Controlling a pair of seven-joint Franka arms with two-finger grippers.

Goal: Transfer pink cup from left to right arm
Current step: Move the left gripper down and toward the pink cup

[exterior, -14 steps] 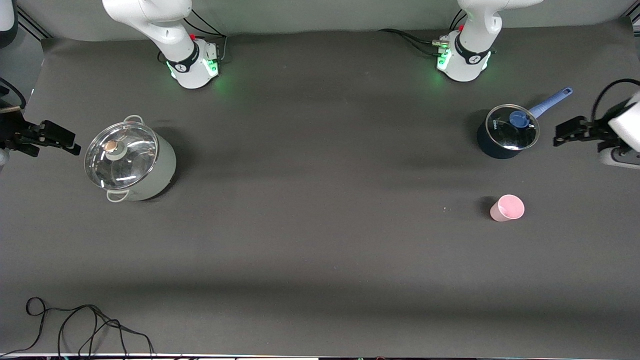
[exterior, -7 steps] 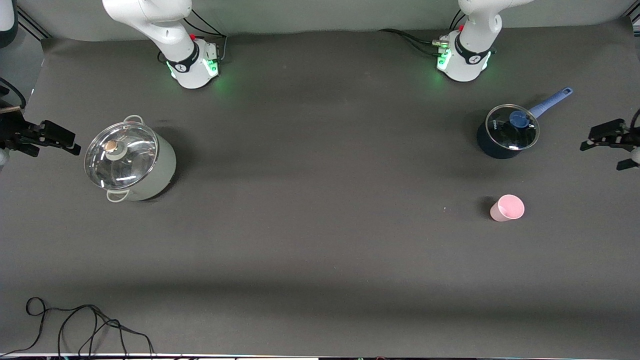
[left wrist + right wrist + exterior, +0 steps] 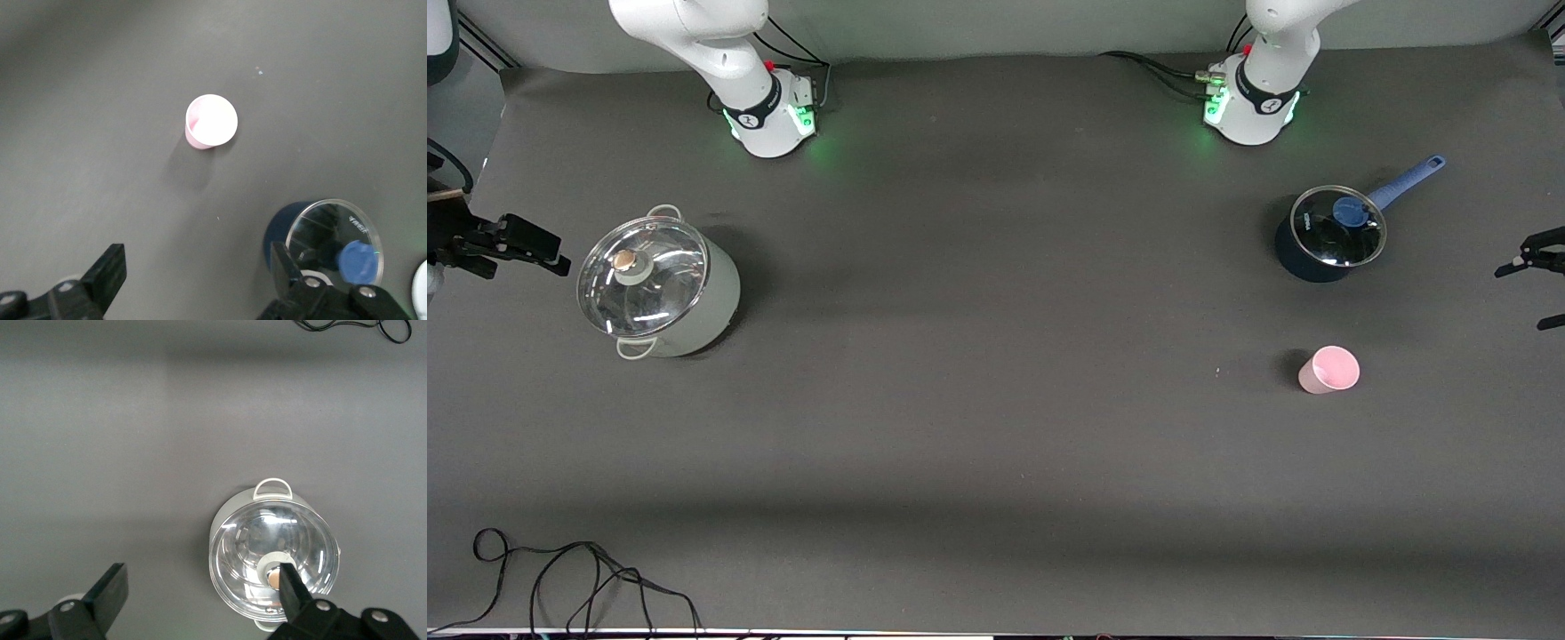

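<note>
Firstly, at the right arm's end of the bench (image 3: 996, 444) the right tool (image 3: 525, 242) hangs in the air at the edge of the front view, beside the big pale pot (image 3: 660, 286). Its two fingers (image 3: 107, 590) are spread wide and nothing is between them; this arm waits. In the right wrist view the pot's glass lid (image 3: 275, 561) with a round knob shows under the tool, and one finger overlaps the lid in the picture.

A thin black cable (image 3: 560, 578) lies curled on the bench, nearer to the front camera than the pot.

Toward the left arm's end stands the small dark blue saucepan (image 3: 1327, 236) with a glass lid and a blue handle. The pink cup (image 3: 1329, 370) stands upright on the bench, its mouth up, nearer to the front camera than the saucepan and apart from it. No tool touches the cup.

The left tool (image 3: 1538, 284) is at the edge of the front view, beside the saucepan. Its fingers (image 3: 110, 267) are spread apart and hold nothing; in the left wrist view the cup (image 3: 211, 121) is seen well apart from them
</note>
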